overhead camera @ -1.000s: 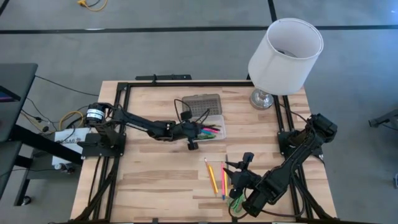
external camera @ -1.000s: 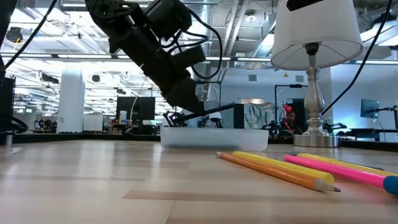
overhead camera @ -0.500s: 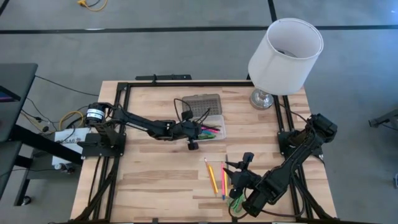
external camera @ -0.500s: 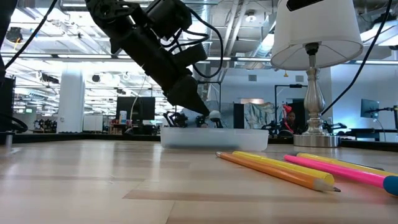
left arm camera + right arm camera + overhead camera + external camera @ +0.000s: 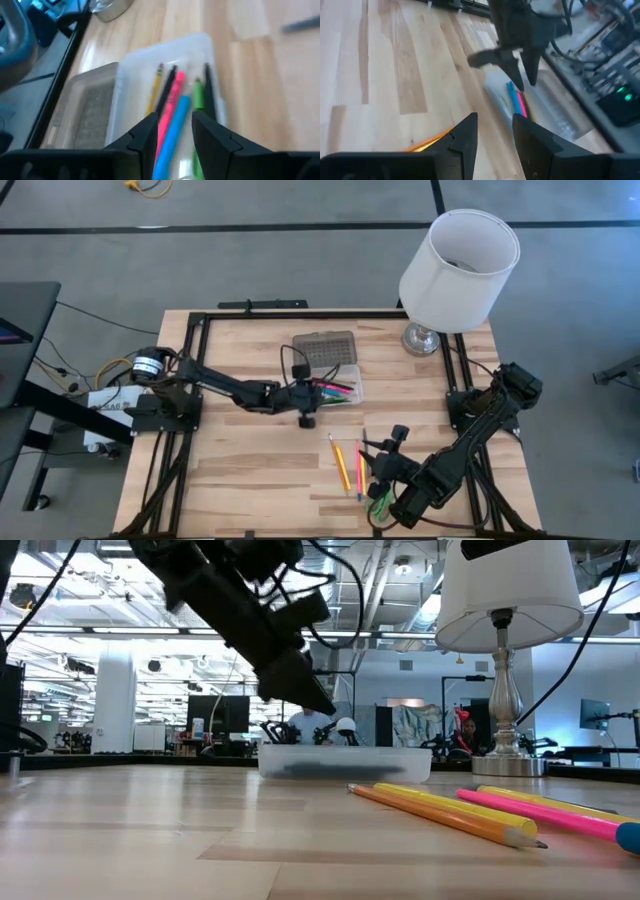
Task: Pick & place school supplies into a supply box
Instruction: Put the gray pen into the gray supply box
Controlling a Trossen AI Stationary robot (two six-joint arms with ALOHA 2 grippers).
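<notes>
**Left tool lets go over the box and pulls back**

Since a second ago the left tool has parted its fingers and drawn back a little from the supply box toward its own side of the table. A dark pen that stuck out level from its tip over the box is gone from the grip. Nothing sits between the fingers now; the wrist view shows them spread above a yellow pencil, pink and blue markers, a green one and a dark pen lying inside the box. So one more item looks delivered.

Work remains. A yellow pencil and a pink pencil lie loose on the table, well apart from the box, and green-handled scissors sit near the front edge. The right tool hovers just beside these with its fingers partly open and empty.

A white lamp stands at the far right corner, clear of the box. The box's dotted lid lies open behind it. Both arms may crowd each other over the box if they arrive together.
</notes>
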